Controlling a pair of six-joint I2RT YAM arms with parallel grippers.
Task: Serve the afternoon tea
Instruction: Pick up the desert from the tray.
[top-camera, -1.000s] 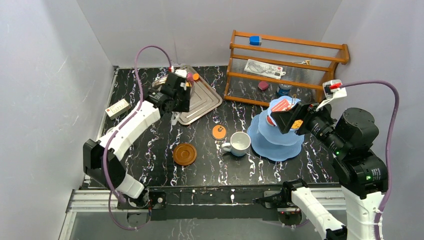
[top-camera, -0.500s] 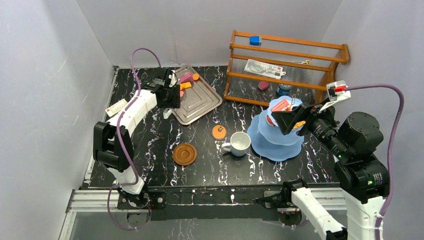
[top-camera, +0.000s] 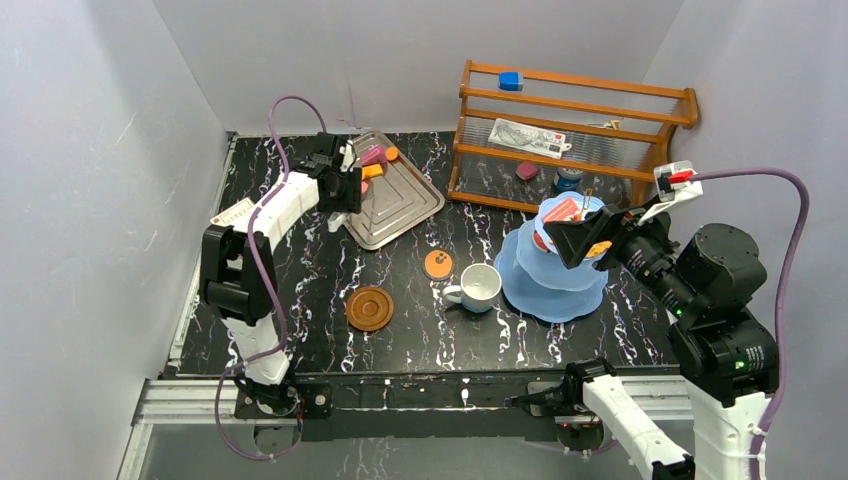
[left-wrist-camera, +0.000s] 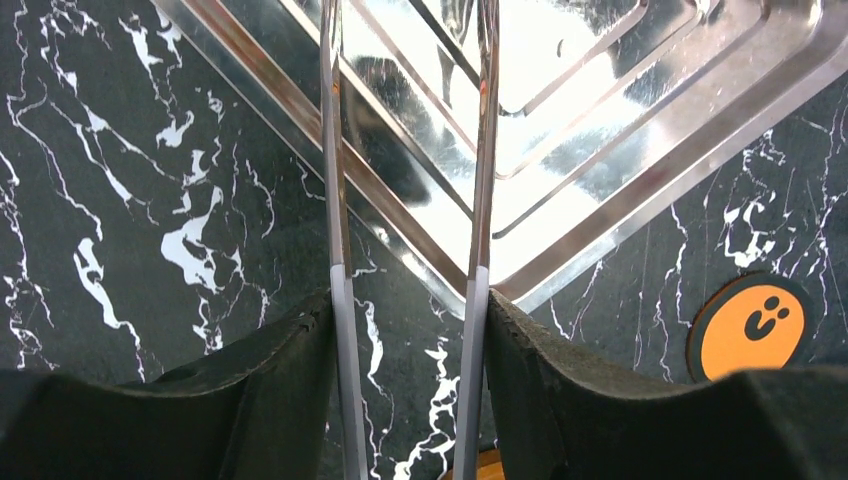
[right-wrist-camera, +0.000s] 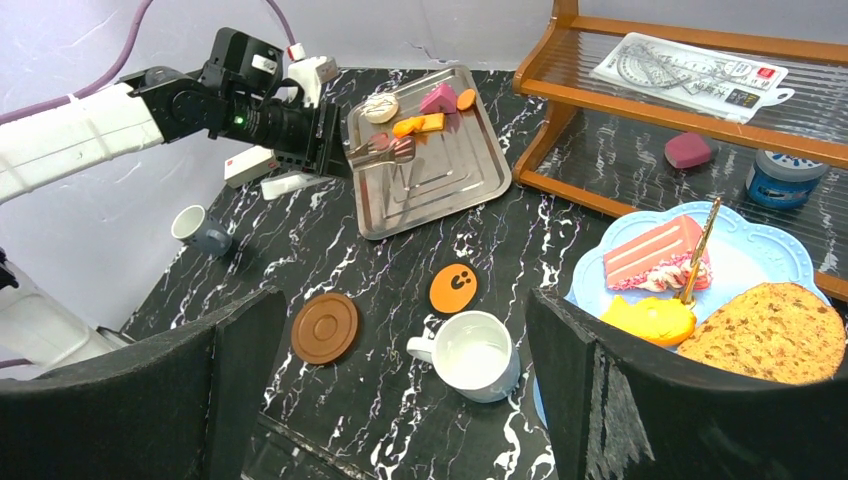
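The left gripper (top-camera: 338, 190) has swung from above the tray (top-camera: 410, 197) down to its left edge, clamped on the tongs (left-wrist-camera: 483, 150) — lined up, I judge, for the pastries (right-wrist-camera: 420, 125) at the tray's far corner. The right gripper (top-camera: 578, 242) hangs wide open beside the stand (top-camera: 555, 290), right. No writing is legible — the far packet's (right-wrist-camera: 690, 70) print is too small.

No legible writing; only a smiley-like mark on the orange disc (right-wrist-camera: 453, 288), blurred print on the shelf packet (right-wrist-camera: 690, 72).
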